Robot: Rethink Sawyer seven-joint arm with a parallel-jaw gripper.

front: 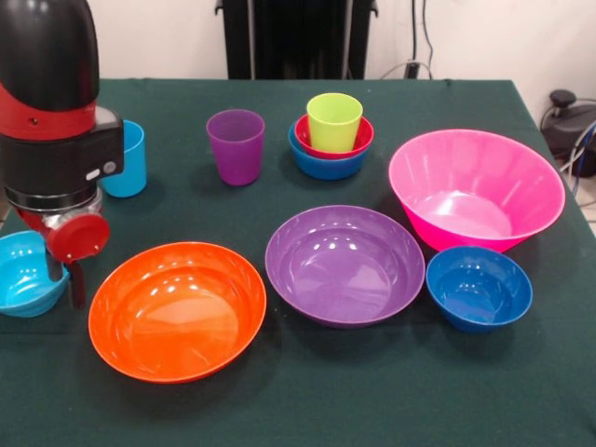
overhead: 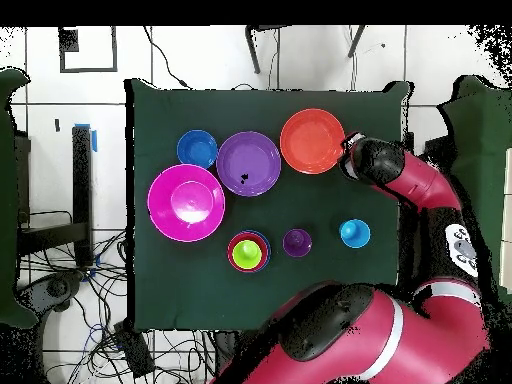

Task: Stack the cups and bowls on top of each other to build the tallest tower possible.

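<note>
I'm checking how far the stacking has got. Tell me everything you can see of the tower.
The tower is three glossy plastic pieces nested upright: a blue bowl at the bottom, a red bowl inside it, and a lime green cup standing in that. It sits on the green table, beside the purple cup without touching it.

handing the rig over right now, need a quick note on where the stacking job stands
End effector: low at the table's edge by the orange bowl, at the cyan bowl; whether it grips it cannot be told.
Tower: blue bowl, red bowl, lime green cup, nested; nothing on top yet.
Loose: purple cup, light blue cup, purple bowl, pink bowl, dark blue bowl.
Done: three pieces stacked.
Left: add the cyan bowl, then likely the rest.
</note>
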